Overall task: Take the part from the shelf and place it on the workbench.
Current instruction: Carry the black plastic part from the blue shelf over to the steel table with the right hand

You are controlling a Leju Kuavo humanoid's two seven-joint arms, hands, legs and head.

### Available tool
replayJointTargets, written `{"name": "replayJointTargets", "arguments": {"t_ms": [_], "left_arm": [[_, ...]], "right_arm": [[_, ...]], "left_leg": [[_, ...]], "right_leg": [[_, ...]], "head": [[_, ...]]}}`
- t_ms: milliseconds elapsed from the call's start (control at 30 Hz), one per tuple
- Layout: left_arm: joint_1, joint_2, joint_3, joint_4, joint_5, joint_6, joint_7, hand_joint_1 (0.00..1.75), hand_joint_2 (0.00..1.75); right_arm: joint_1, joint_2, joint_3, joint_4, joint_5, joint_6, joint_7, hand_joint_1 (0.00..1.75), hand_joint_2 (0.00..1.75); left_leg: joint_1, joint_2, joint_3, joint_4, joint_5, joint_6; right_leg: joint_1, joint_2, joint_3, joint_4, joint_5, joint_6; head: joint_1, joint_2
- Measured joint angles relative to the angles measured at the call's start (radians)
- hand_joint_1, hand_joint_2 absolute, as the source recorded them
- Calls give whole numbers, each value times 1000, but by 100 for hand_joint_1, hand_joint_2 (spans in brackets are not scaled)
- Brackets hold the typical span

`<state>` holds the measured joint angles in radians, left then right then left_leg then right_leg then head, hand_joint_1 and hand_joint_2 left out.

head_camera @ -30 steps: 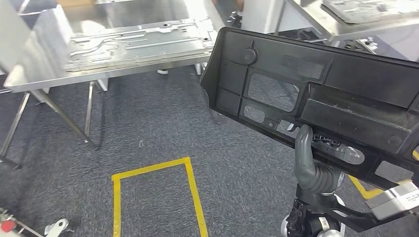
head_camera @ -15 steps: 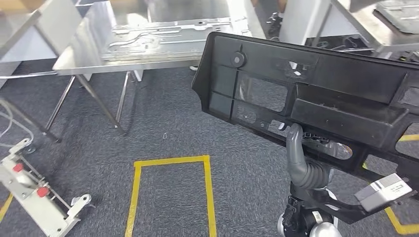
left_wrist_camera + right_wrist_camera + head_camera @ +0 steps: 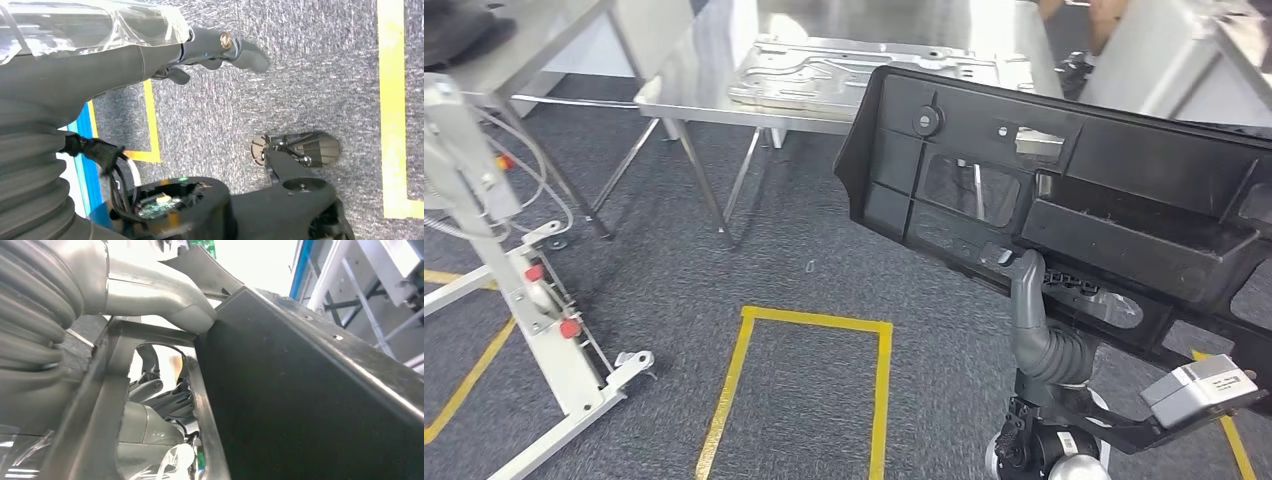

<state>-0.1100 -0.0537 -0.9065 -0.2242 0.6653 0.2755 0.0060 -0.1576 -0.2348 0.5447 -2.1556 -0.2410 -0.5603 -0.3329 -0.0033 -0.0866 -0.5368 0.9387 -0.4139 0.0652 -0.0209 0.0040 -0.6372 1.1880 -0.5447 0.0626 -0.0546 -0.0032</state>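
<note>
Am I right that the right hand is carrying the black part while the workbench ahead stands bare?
Not quite. The right hand does carry the black part, but the workbench is not bare: a silver metal panel already lies on it, as the head view shows.

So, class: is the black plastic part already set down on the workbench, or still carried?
Still carried. The black plastic part hangs above the carpet, gripped from below by the right hand, short of the steel workbench.
</note>
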Motion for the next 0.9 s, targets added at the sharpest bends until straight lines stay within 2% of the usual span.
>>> {"name": "replayJointTargets", "arguments": {"t_ms": [33, 67, 100, 133, 200, 233, 267, 300, 333, 367, 400, 433, 467, 500, 533, 567, 600, 633, 667, 700, 733, 767, 800, 833, 867, 900], "left_arm": [[0, 0, -5, 0, -3, -14, -3, 0, 175], [0, -1, -10, 0, -4, -30, -6, 0, 175], [-2, -2, -15, 0, -3, -45, -10, 0, 175], [-3, -2, -19, 0, -1, -56, -15, 0, 175], [-3, -1, -24, 0, 3, -72, -28, 0, 175], [-2, -1, -25, 0, 2, -77, -35, 0, 175], [-1, -1, -27, 0, 0, -80, -42, 0, 175], [-2, -1, -30, 0, -1, -83, -48, 0, 175], [-4, -1, -34, 0, -3, -84, -51, 0, 175], [-5, -2, -38, 0, -3, -84, -52, 0, 175], [-7, -2, -40, 0, -3, -85, -54, 0, 175], [-7, -2, -42, 0, -3, -85, -55, 0, 175], [-7, -2, -43, 0, -3, -85, -56, 0, 175], [-7, -2, -45, 0, -4, -86, -57, 0, 175], [-6, -2, -47, 0, -5, -86, -56, 0, 175], [-4, -1, -48, 0, -4, -86, -55, 0, 175], [-3, -1, -50, 0, -4, -86, -55, 0, 175], [-1, -1, -52, 0, -4, -86, -54, 0, 175], [0, -1, -54, 0, -4, -86, -55, 0, 175], [1, -1, -57, 0, -4, -86, -56, 0, 175], [1, -1, -59, 0, -4, -85, -57, 0, 175], [1, -1, -62, 0, -4, -85, -59, 0, 175], [1, -1, -64, 0, -4, -85, -60, 0, 175], [3, -2, -66, 0, -3, -84, -62, 0, 175], [5, -2, -67, 0, -3, -84, -64, 0, 175], [8, -2, -68, 0, -2, -85, -64, 0, 175]], "right_arm": [[1, 0, -2, -1, 3, -2, 2, 175, 175], [1, -1, -2, -2, 4, -3, 4, 175, 175], [2, -1, -2, -2, 4, -3, 5, 175, 175], [2, -1, -3, -3, 4, -3, 6, 175, 175], [3, -1, -3, -3, 3, -2, 6, 175, 175], [4, -1, -4, -4, 3, -2, 6, 175, 175], [4, -1, -5, -5, 1, -2, 4, 175, 175], [4, -1, -5, -6, 0, -2, 2, 175, 175], [5, -1, -6, -6, -3, -2, 0, 175, 175], [6, 0, -7, -7, -5, -2, -2, 175, 175], [7, 0, -7, -7, -7, -2, -3, 175, 175], [8, -1, -7, -7, -9, -2, -4, 175, 175], [9, -1, -8, -7, -11, -2, -5, 175, 175], [10, -1, -8, -7, -12, -2, -8, 175, 175], [10, 0, -8, -8, -13, -2, -13, 175, 175], [10, 0, -8, -8, -14, -3, -20, 175, 175], [10, 1, -9, -9, -16, -4, -29, 175, 175], [11, 1, -10, -10, -18, -5, -37, 175, 175], [13, 2, -11, -10, -19, -6, -44, 175, 175], [14, 2, -11, -12, -19, -6, -49, 175, 175], [15, 2, -12, -12, -18, -6, -54, 175, 175], [15, 2, -13, -13, -15, -7, -57, 175, 175], [15, 2, -14, -14, -13, -9, -60, 175, 175], [17, 2, -16, -14, -10, -11, -63, 175, 175], [20, 2, -17, -14, -7, -13, -65, 175, 175], [22, 2, -17, -14, -3, -15, -66, 175, 175]], "left_leg": [[1, -14, 2, 2, -3, -4], [1, -28, 2, 6, -7, -9], [1, -39, -1, 9, -9, -14], [2, -50, -6, 10, -13, -20], [5, -68, -13, 9, -22, -30], [5, -57, -15, 16, -29, -36], [5, -32, -23, 38, -40, -42], [5, 2, -44, 85, -57, -49], [6, 41, -83, 156, -80, -55], [8, 64, -133, 239, -105, -61], [9, 76, -181, 310, -120, -64], [10, 80, -215, 349, -115, -65], [10, 81, -226, 342, -88, -64], [9, 81, -215, 291, -41, -60], [6, 83, -190, 211, 17, -53], [1, 86, -161, 143, 55, -44], [-4, 90, -136, 87, 75, -34], [-9, 94, -119, 55, 77, -26], [-11, 96, -107, 46, 61, -20], [-10, 96, -96, 31, 52, -16], [-8, 95, -81, 19, 45, -13], [-6, 92, -60, 3, 37, -8], [-4, 88, -36, -13, 30, -4], [-2, 84, -11, -28, 22, 0], [-1, 79, 14, -41, 14, 3], [-1, 74, 40, -51, 4, 5]], "right_leg": [[-3, 22, 30, -77, 43, 0], [-6, 48, 59, -147, 73, -1], [-8, 70, 79, -195, 90, -3], [-8, 84, 87, -217, 90, -8], [-6, 70, 90, -222, 76, -24], [-6, 59, 97, -225, 69, -32], [-8, 48, 107, -227, 62, -40], [-10, 37, 119, -228, 56, -45], [-9, 26, 132, -229, 48, -48], [-9, 15, 144, -228, 38, -49], [-8, 6, 156, -228, 28, -49], [-8, -2, 171, -228, 16, -48], [-8, -9, 187, -229, 4, -47], [-8, -14, 205, -230, -9, -45], [-8, -17, 224, -233, -22, -43], [-6, -20, 241, -238, -34, -40], [-6, -20, 254, -247, -43, -35], [-4, -20, 266, -260, -49, -30], [-2, -20, 275, -268, -47, -24], [-2, -19, 279, -263, -35, -18], [-2, -19, 270, -236, -17, -14], [-1, -17, 241, -178, 8, -13], [-1, -15, 197, -106, 23, -15], [0, -13, 145, -33, 19, -19], [2, -10, 95, 23, -7, -22], [3, -9, 54, 50, -53, -21]], "head": [[0, 0], [0, 0], [1, 0], [1, 0], [0, 0], [0, 0], [-2, 0], [-5, 0], [-8, 0], [-11, 0], [-11, 0], [-12, 0], [-12, 0], [-12, 0], [-12, 0], [-12, 0], [-12, 0], [-11, 0], [-11, 0], [-12, 0], [-11, 0], [-10, 0], [-8, 0], [-6, 0], [-5, 0], [-5, 0]]}}
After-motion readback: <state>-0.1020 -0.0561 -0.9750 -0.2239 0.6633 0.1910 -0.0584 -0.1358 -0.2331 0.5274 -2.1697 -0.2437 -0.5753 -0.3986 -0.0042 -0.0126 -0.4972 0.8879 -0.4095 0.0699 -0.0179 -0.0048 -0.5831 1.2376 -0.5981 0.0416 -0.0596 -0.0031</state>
